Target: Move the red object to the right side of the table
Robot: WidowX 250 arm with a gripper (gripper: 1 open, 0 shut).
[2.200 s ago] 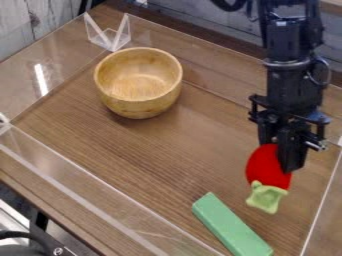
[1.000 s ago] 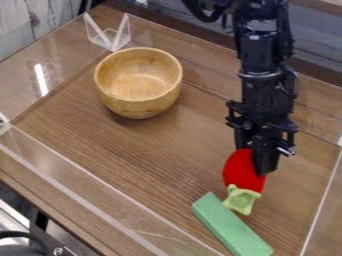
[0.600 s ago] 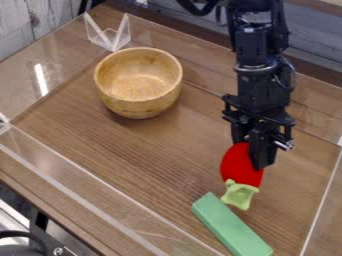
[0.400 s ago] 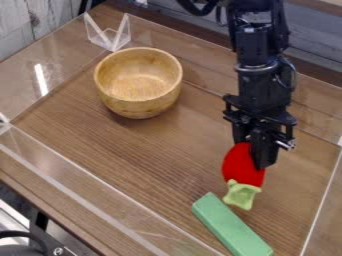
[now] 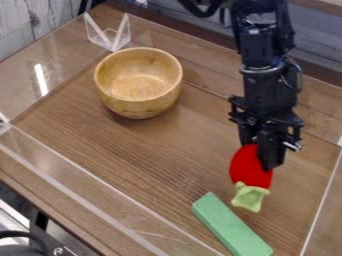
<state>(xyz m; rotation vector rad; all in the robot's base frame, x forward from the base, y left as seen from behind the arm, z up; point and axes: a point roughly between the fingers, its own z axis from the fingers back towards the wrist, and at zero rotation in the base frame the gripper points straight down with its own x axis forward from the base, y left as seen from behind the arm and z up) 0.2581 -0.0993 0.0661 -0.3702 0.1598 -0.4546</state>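
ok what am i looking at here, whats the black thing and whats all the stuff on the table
The black thing is a robot arm, seen from one camera placed above and to the side. At its tip is a gripper whose jaws are shut on the red object, a small matte toy with a pale green leafy tip pointing down. The toy sits low over the table, a brown wood-grain top with low clear walls around its edge; whether it touches the wood cannot be told. Just below it in the picture lies a flat green block. Off to the left stands a wooden bowl with nothing visible in it.
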